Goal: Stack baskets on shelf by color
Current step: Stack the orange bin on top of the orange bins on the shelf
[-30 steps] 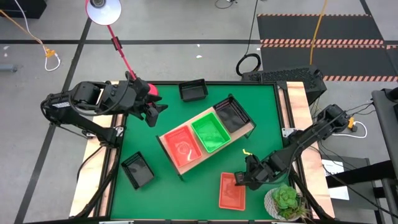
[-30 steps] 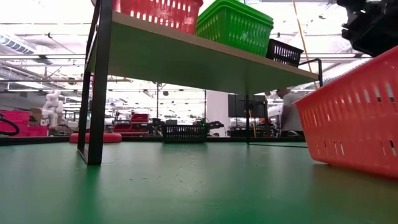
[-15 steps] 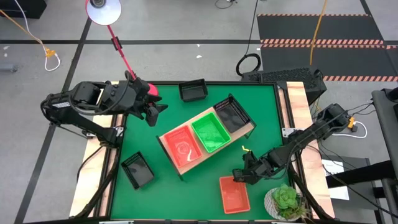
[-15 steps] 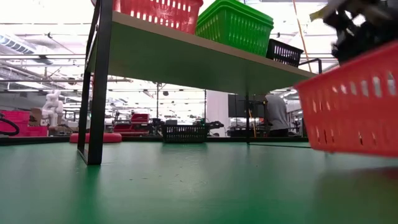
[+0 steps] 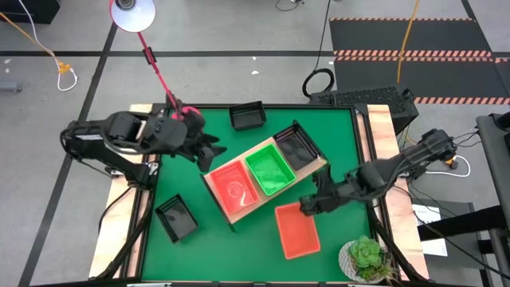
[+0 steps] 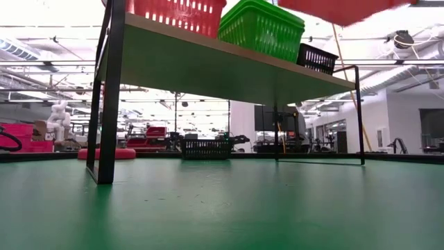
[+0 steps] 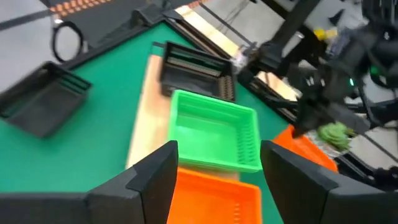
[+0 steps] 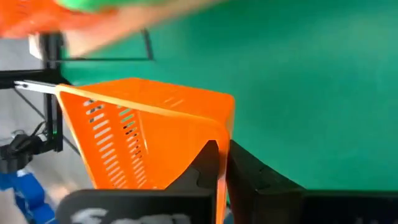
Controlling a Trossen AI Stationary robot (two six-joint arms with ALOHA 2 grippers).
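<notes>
The shelf [image 5: 213, 177] stands slantwise in the middle of the table. On it, side by side, rest an orange-red basket [image 5: 233, 190], a green basket [image 5: 268, 170] and a black basket [image 5: 296, 148]. Another orange-red basket [image 5: 297, 231] hangs off the table near the shelf's near right side, with my right gripper [image 5: 311, 206] shut on it. In the low view only its underside [image 6: 340, 8] shows, at the top. My left gripper [image 5: 209, 151] hovers open beside the shelf's far left end, above the baskets [image 7: 214, 140]. My right gripper pinches the orange-red basket's end wall [image 8: 222, 140], close to a corner, with one finger [image 8: 205, 165] inside the basket and one outside. It comes at the basket's far end from the table's right, slanting down. The basket is lifted clear of the table, opening up.
Two loose black baskets lie on the green mat, one at the far edge [image 5: 248, 116] and one at the near left [image 5: 176, 218]. A white pot with a green plant [image 5: 366, 259] stands at the near right corner. A red lamp [image 5: 151, 48] leans over the far left.
My right gripper has shut on the orange-red basket's end wall and raised it off the table, carrying it toward the far edge and the shelf. In the low view the basket has risen to the top. My left gripper has moved right, toward the shelf.
</notes>
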